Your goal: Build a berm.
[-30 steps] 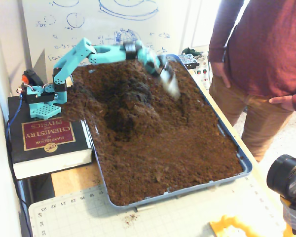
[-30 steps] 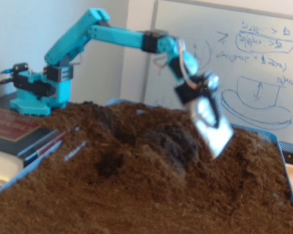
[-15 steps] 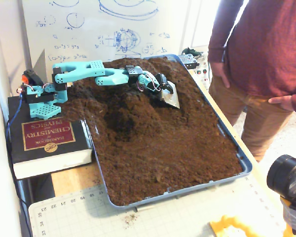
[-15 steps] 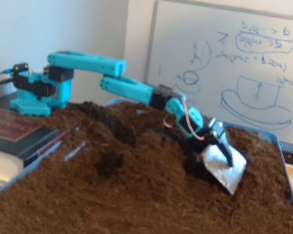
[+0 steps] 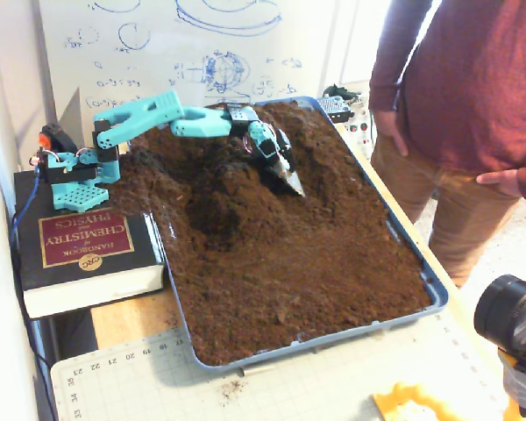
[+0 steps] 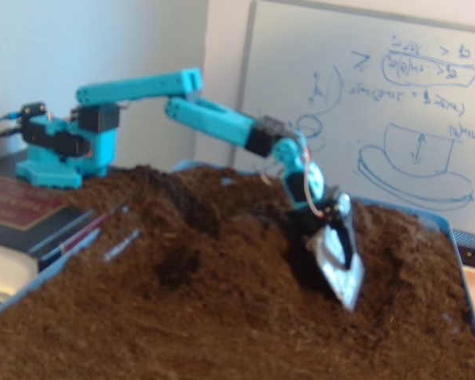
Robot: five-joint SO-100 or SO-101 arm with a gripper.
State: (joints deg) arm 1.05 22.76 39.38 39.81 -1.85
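Arm (image 5: 158,118): turquoise plastic links, boxy in section.
Joints: black servo blocks sat between the links.
Base (image 6: 59,150): turquoise, perforated front face.
Cables: thin wires looped at the wrist.
Gripper (image 6: 336,261): carried a silvery, scoop-like blade.

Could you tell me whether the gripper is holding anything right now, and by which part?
A silvery scoop blade sits at the gripper; how it is held cannot be told.

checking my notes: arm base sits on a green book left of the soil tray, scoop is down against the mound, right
One thing is off: the book under the arm base is black with a red label, not green, as the higher fixed view shows. The rest holds: it lies left of the soil tray, and the scoop is down against the mound.
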